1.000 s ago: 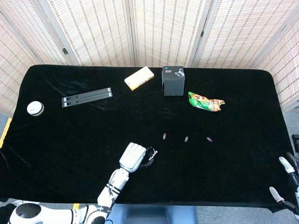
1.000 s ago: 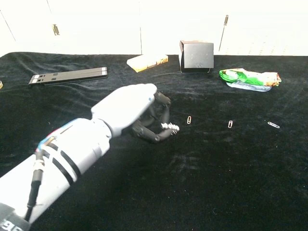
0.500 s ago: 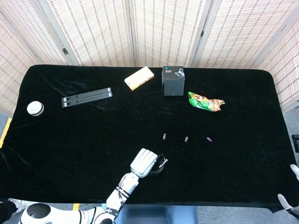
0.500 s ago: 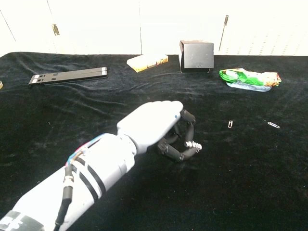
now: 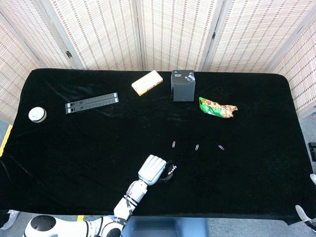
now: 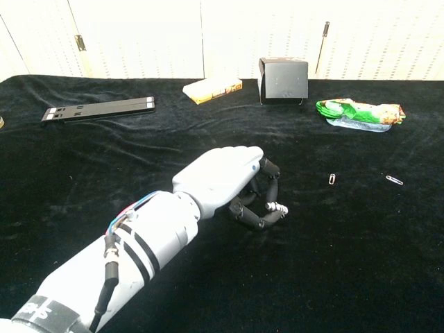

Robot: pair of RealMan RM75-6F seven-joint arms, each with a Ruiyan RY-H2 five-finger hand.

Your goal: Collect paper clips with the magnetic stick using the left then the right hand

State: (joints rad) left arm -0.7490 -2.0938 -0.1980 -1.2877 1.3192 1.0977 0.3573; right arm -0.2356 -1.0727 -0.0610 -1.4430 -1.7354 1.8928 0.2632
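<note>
My left hand [image 5: 152, 169] [image 6: 222, 182] hovers low over the black cloth near the table's front edge, gripping the short magnetic stick [image 6: 276, 207]. The stick's silvery tip [image 5: 172, 170] pokes out to the right of the curled fingers. Three paper clips lie in a row beyond it: the left one [image 5: 174, 144], the middle one [image 5: 197, 147] [image 6: 333, 179] and the right one [image 5: 221, 147] [image 6: 394, 180]. In the chest view the hand hides the left clip. Nothing clings to the tip. Only spread fingertips of my right hand [image 5: 299, 211] show at the bottom right corner.
At the back stand a black box [image 5: 182, 85] [image 6: 283, 80] and a yellow box [image 5: 147, 82], with a green snack bag [image 5: 217, 107] [image 6: 357, 112] to the right. A black strip [image 5: 92, 103] and a white round object [image 5: 37, 114] lie far left.
Over the second, my left hand moved right and toward the front edge with the stick, then nearly stopped. My right hand slid to the right.
</note>
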